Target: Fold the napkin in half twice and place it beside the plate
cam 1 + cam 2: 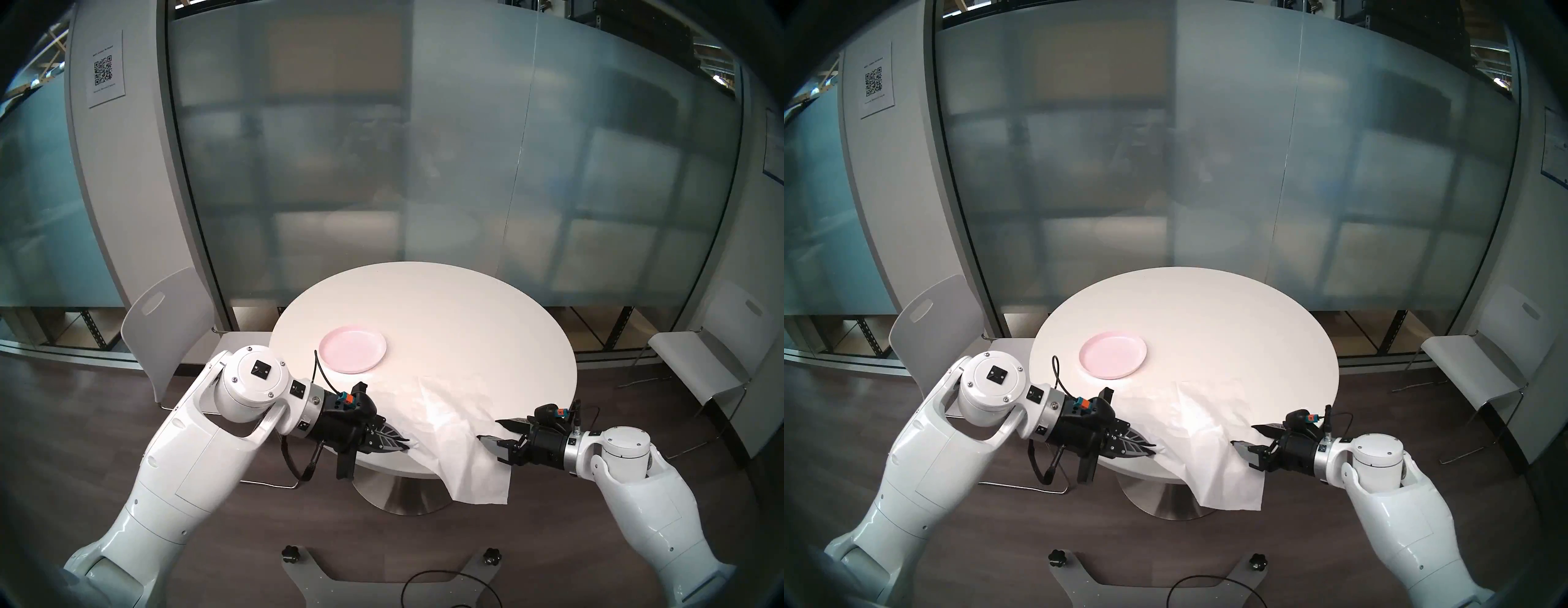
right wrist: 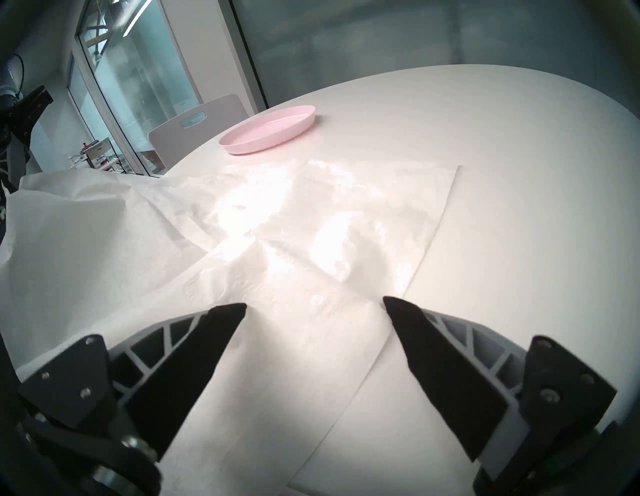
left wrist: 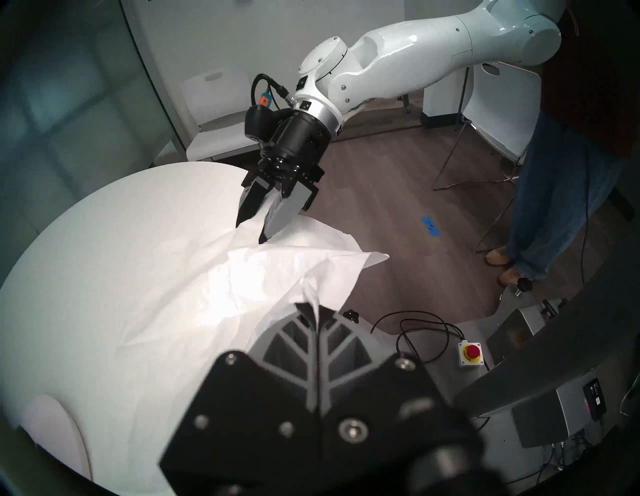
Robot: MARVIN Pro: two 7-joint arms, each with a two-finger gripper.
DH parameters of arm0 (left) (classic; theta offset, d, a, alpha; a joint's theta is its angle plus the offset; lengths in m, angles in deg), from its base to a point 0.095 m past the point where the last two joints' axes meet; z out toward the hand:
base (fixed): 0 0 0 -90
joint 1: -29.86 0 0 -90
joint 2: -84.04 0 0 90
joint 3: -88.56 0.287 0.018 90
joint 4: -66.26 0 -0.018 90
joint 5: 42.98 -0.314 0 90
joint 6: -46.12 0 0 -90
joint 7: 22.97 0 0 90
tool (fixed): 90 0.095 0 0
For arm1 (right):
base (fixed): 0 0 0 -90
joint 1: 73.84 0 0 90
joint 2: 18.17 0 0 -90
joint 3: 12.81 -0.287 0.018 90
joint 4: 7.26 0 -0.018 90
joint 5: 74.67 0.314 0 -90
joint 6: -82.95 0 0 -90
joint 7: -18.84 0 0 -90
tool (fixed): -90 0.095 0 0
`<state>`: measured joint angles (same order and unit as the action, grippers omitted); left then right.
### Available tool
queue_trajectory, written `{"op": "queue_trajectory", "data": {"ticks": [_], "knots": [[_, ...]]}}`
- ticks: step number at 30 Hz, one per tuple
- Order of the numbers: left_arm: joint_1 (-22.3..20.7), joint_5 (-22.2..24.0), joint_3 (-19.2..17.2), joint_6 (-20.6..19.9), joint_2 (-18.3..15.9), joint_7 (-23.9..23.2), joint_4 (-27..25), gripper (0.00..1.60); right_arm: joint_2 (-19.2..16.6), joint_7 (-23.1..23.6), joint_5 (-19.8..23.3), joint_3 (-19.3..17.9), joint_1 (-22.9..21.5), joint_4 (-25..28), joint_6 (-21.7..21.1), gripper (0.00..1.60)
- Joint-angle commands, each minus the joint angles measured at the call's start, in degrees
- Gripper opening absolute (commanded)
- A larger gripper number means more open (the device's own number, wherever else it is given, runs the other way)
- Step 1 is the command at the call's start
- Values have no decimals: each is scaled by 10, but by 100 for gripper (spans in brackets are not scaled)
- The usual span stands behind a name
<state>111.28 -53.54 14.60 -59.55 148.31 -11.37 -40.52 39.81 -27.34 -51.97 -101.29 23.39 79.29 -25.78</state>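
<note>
In the head stereo left view, the white napkin (image 1: pixel 449 429) lies crumpled on the near part of the round white table (image 1: pixel 445 305), its near portion drooping over the table's edge toward the floor. The left gripper (image 1: pixel 409 444) is pressed together on the napkin's left corner, lifting it slightly off the table. The right gripper (image 1: pixel 492 433) sits at the napkin's right edge with its jaws spread, gripping nothing. The pink plate (image 1: pixel 353 349) rests on the table beyond the napkin, apart from it. The head stereo right view shows the same layout: plate (image 1: pixel 1113 355), napkin (image 1: pixel 1208 437), left gripper (image 1: pixel 1155 450) pinching the paper, right gripper (image 1: pixel 1244 437) spread. In the left wrist view, the napkin (image 3: pixel 214 294) rises into a peak clamped between the fingers (image 3: pixel 313 332), with the right gripper (image 3: pixel 258 230) facing it and paper lying between its parted jaws. In the right wrist view, the fingers (image 2: pixel 398 311) stand wide apart over the napkin (image 2: pixel 294 235), the plate (image 2: pixel 268 129) beyond.
</note>
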Motion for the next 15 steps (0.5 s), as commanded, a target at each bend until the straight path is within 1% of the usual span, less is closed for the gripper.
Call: {"op": "queue_trajectory", "data": {"ticks": [1,6,7,9,15], "knots": [[-40,4,5,-2,20,-2,4,0,12,-4,-7,18,-11,-5,2,160],[-56,-4,29,-2,29,-8,10,0,21,-8,-14,31,-21,-22,12,160],[-56,-4,29,-2,29,-8,10,0,21,-8,-14,31,-21,-22,12,160],[-64,-10,47,0,32,-12,19,0,26,-10,-17,37,-26,-32,19,160],[-75,-14,63,1,42,-15,26,0,35,-16,-25,49,-37,-46,25,160]]}}
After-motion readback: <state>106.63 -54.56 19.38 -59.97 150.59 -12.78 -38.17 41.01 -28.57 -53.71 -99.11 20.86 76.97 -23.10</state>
